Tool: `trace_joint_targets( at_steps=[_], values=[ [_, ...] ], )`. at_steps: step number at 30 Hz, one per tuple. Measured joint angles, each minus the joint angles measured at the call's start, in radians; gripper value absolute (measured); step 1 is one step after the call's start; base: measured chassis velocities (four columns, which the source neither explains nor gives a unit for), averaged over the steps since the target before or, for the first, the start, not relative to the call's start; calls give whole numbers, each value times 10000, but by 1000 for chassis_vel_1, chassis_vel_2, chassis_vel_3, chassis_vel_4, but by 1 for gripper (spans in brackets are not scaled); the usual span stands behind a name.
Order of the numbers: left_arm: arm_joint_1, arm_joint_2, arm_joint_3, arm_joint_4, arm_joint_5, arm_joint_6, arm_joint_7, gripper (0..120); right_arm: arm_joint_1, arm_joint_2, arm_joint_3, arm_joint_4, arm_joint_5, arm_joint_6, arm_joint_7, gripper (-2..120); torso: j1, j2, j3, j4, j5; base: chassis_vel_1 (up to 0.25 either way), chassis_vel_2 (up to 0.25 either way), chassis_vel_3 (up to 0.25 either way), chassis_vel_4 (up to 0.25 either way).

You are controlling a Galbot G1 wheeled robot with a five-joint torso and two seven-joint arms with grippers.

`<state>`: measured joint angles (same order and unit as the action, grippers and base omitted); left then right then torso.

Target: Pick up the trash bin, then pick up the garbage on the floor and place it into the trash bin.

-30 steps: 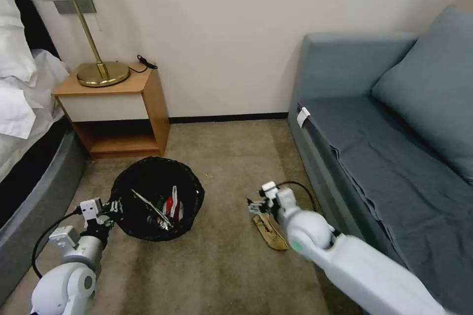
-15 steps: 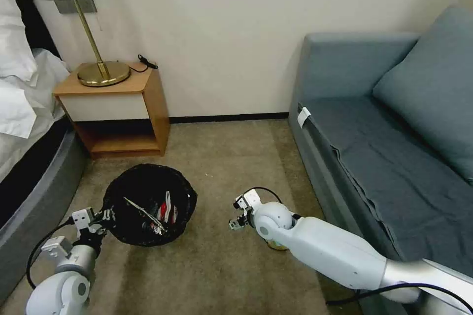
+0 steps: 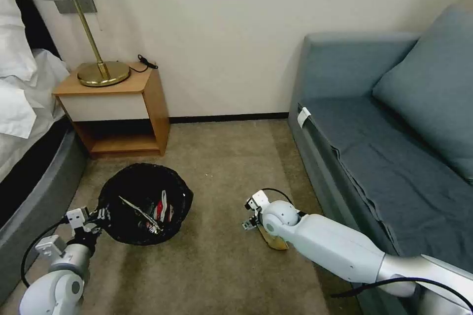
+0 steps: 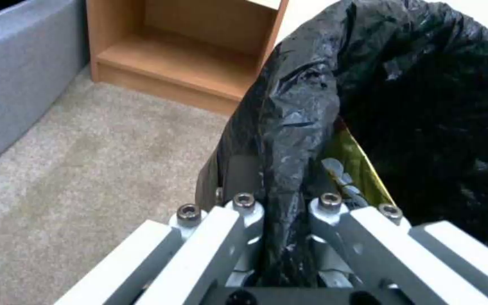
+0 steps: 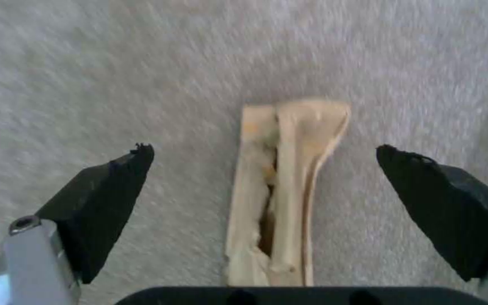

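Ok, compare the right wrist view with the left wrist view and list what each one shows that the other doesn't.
Right wrist view alone: the right gripper with jaws open, straddling a flat tan scrap lying on the carpet.

Left wrist view alone: the left gripper shut on the black-bagged rim of the trash bin, a gold wrapper inside it, the wooden nightstand behind.

Both: the same beige carpet.

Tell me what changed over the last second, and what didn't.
The right pincer came down toward the tan scrap and now hangs open over it. The left pincer, shut on the bin's rim, drew the bin a little toward the robot's left. The scrap stayed on the carpet, ungrasped; the bin's litter, nightstand and sofa are unchanged.
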<state>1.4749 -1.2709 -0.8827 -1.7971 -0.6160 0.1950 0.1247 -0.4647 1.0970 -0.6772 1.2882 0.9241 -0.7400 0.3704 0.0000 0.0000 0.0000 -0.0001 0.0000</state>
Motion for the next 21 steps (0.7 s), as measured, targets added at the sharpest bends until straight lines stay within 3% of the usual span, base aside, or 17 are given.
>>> trace_joint_targets(
  at_steps=[18,21],
  values=[
    [34,-66,-134,84,62,-57,29,4,-435,1234,227,-2624,-1739,203,-1022,100,0,0,0,1,0,0,0,0,0],
    [18,-66,-153,134,74,-58,33,4,-499,1313,331,-2838,-1769,360,-1098,93,0,0,0,2,0,0,0,0,0]
  ],
)
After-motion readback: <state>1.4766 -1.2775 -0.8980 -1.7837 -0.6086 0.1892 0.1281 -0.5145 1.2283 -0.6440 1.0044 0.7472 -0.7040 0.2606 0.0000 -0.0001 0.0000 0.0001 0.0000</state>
